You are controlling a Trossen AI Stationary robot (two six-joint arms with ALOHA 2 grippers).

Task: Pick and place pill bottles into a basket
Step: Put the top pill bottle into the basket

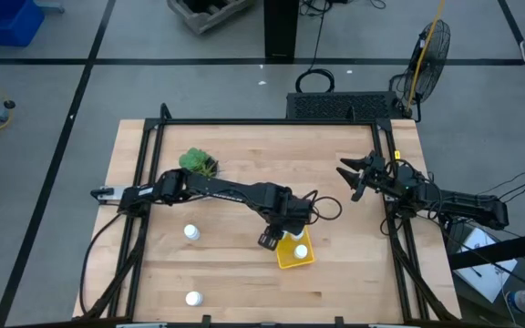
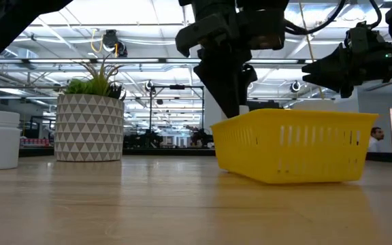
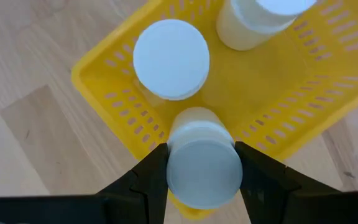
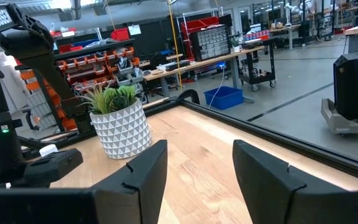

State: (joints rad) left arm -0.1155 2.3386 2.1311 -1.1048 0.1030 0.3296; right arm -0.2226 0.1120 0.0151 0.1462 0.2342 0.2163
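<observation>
A: Where is each camera?

B: One hangs overhead, looking straight down on the whole tabletop (image 1: 244,146). One sits at tabletop level, facing across it into the hall.

A: And the wrists?

B: The left looks steeply down, close over the yellow basket (image 3: 104,81). The right faces level, sharing the potted plant (image 4: 120,124) with the low view.

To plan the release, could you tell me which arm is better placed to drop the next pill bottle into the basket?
Left. Its gripper is shut on a pill bottle directly over the yellow basket. The right gripper waits open and empty near the table's right edge.
</observation>
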